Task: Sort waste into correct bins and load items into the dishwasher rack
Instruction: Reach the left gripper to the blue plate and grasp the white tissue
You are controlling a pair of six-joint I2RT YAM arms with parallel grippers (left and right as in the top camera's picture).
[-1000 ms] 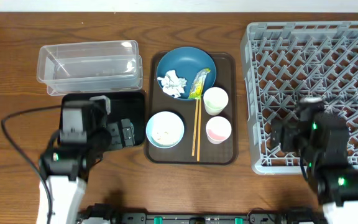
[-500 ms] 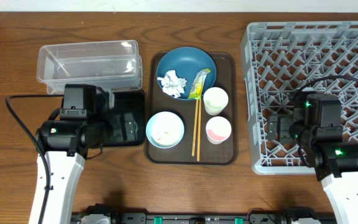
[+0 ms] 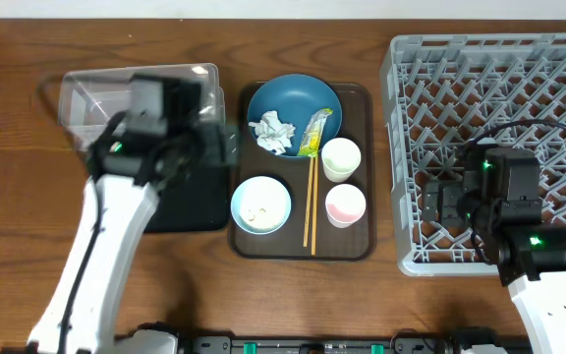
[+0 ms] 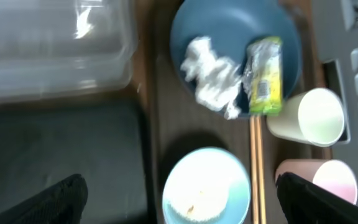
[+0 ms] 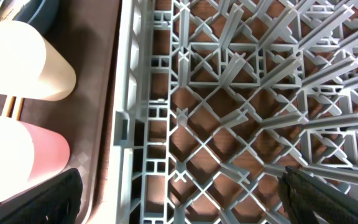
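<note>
Overhead, the left gripper [image 3: 210, 147] is now swung from the black tray [image 3: 193, 202] toward the dark blue plate [image 3: 298, 96]; the right gripper [image 3: 438, 202] is kept over the dishwasher rack [image 3: 489, 59]. Left wrist: jaws are held wide apart, with tissue [image 4: 213, 74] and wrapper [image 4: 265, 78] lying on the plate, so waste pickup is judged imminent. Right wrist: jaws are parted, empty.

We see a wooden table [image 3: 28, 59] with visible grain, a glossy clear plastic tub [image 4: 48, 56] and a matt grey plastic rack [image 5: 128, 74]. The tissue [image 4: 213, 78] looks like soft crumpled paper, the wrapper [image 4: 265, 78] shiny, the blue plate [image 4: 229, 25] smooth.
</note>
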